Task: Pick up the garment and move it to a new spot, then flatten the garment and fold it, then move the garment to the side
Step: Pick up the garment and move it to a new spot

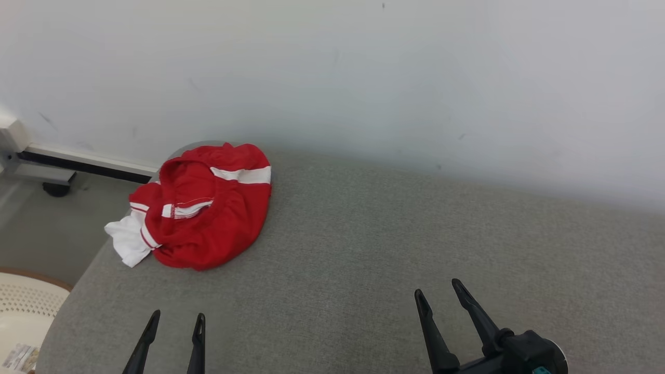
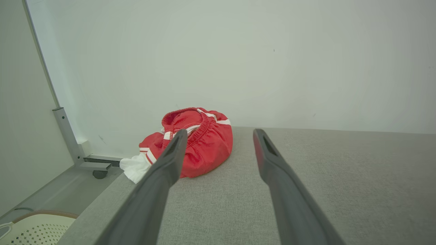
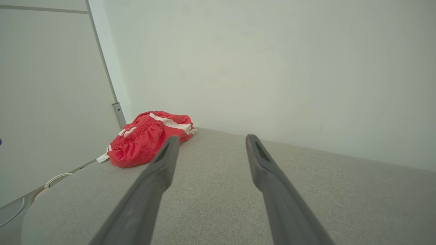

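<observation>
Off the counter's near left corner, on the floor, stands a white perforated plastic basket (image 1: 23, 304). The red satin garment with white stripes and a white panel (image 1: 208, 218) lies crumpled in a heap at the far left corner of the grey fabric-covered counter (image 1: 374, 234). Its white part appears to overhang the left edge.

Left tool (image 1: 176, 316): jaws apart, empty, near the front edge, well short of the garment.

Right tool (image 1: 437, 288): jaws apart, empty, over the front right area.

Assessment: no step appears done. Pickup, relocation, flattening, folding and setting aside all remain.
</observation>
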